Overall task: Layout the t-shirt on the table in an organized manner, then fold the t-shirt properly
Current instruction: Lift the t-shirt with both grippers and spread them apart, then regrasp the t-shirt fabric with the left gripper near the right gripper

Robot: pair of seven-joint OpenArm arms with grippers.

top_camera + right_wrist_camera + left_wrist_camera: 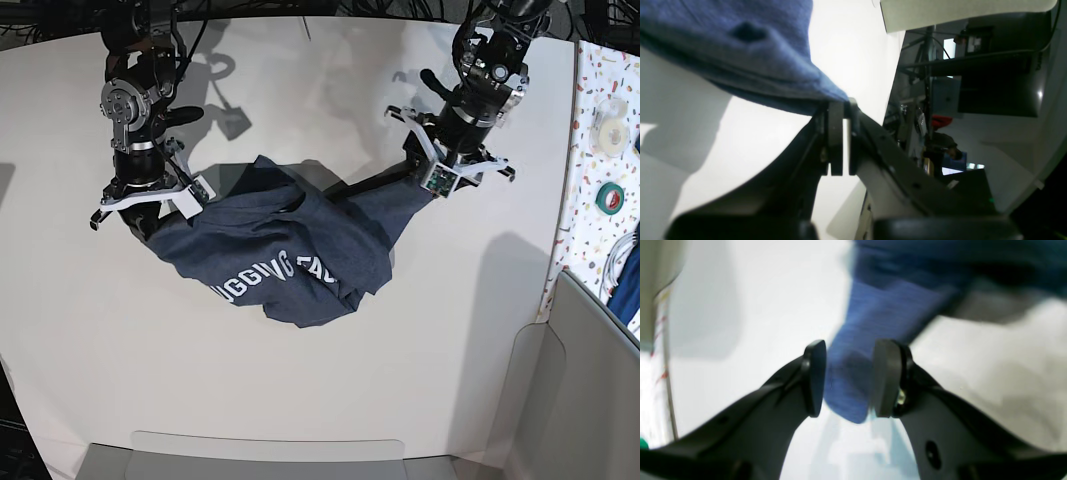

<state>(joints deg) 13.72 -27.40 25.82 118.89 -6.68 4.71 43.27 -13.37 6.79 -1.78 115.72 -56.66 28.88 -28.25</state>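
The dark navy t-shirt (290, 250) hangs bunched between my two grippers over the white table (300, 400), its white lettering (270, 282) facing up. My right gripper (150, 212), on the left of the base view, is shut on one corner of the shirt (773, 66); its jaws (840, 103) pinch the fabric at the tips. My left gripper (425, 185), on the right of the base view, is part open over the other end. In the left wrist view a blurred strip of blue fabric (853, 373) fills the gap between its pads (848, 376).
A speckled strip (600, 60) runs along the table's right edge, with a white tape roll (608, 118) and a green tape roll (610, 197) on it. A grey panel (590, 400) stands at the lower right. A pale tray edge (270, 455) lies along the front.
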